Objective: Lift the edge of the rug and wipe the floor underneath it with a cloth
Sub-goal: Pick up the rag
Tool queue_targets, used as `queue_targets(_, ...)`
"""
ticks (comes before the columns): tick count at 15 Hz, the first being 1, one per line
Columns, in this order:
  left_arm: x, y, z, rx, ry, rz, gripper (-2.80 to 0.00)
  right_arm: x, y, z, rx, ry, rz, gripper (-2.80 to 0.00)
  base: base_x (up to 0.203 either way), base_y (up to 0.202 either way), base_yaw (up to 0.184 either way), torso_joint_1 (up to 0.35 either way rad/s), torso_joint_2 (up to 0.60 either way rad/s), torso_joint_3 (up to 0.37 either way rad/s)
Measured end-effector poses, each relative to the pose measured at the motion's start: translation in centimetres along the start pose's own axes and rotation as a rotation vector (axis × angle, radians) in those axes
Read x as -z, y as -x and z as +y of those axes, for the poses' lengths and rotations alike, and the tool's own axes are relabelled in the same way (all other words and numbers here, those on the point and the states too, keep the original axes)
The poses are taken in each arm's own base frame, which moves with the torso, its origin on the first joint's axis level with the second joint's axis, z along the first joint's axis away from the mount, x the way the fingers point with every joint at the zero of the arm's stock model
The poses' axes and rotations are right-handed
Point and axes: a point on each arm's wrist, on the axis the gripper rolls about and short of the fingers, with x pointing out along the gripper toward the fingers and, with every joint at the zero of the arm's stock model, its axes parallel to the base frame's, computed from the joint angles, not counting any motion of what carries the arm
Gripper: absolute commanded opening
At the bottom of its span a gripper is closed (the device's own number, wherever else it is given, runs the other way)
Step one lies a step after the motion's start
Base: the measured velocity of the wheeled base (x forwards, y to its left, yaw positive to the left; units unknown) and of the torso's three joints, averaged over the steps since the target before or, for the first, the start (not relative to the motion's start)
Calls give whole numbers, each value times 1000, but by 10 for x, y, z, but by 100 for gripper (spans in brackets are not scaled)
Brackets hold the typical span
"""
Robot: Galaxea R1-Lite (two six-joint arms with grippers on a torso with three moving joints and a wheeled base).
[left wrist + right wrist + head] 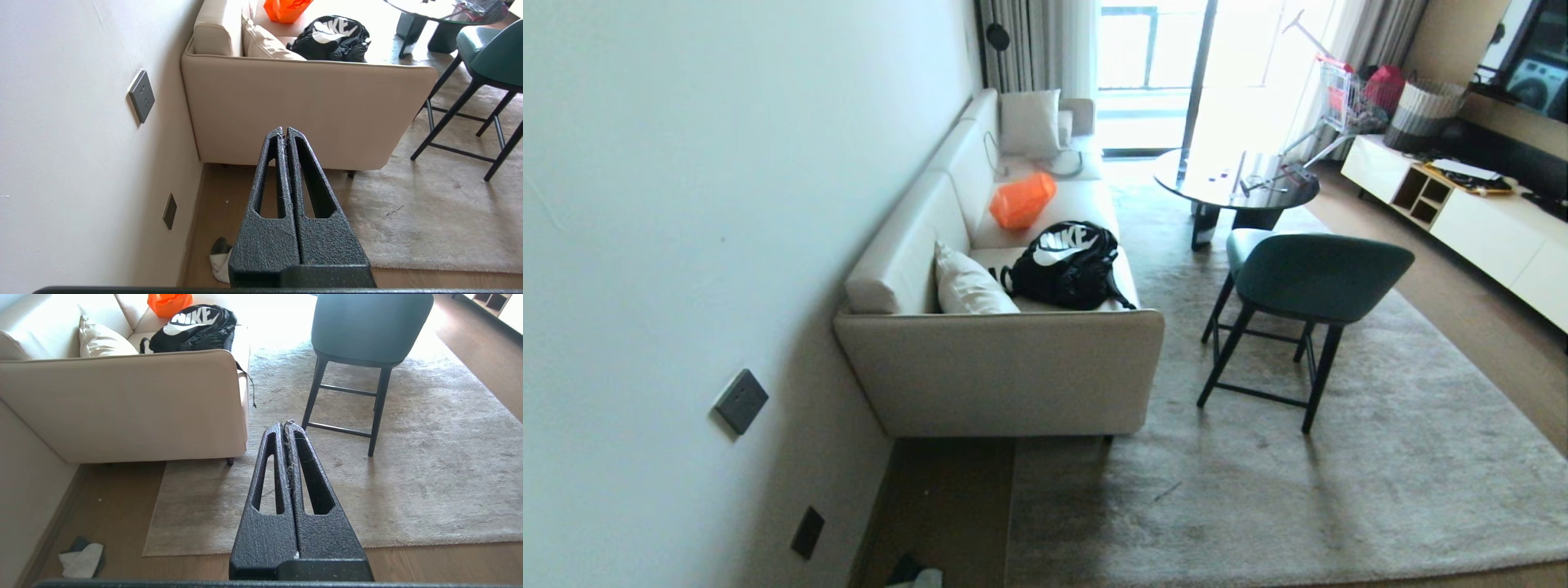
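Observation:
The large grey-beige rug (pixel 1258 490) lies flat. Its rug edge (pixel 184 550) and corner (pixel 149 552) rest on the brown plank floor (pixel 110 506) below the sofa's end. A crumpled white and grey cloth (pixel 81 559) lies on the floor by the wall, also seen as the cloth (pixel 220 257) and the cloth (pixel 919 576). My left gripper (pixel 284 130) is shut and empty, held in the air above the bare floor strip (pixel 220 196). My right gripper (pixel 286 425) is shut with only lint between its fingers, above the rug. Neither arm shows in the head view.
A beige sofa (pixel 996 367) stands against the white wall (pixel 686 245), carrying a black backpack (pixel 1066 265), an orange bag (pixel 1021 200) and cushions. A green chair (pixel 1298 286) and a round dark table (pixel 1233 180) stand on the rug. A white cabinet (pixel 1486 229) lines the right.

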Motion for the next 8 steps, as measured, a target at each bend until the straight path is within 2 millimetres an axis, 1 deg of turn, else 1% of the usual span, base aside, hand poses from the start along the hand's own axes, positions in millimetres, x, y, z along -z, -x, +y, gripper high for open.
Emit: queue_targets(8,0,0,0,0,0,0,-280,0,0,0,0,-5,0,-280,0,0,0,0,0,0)
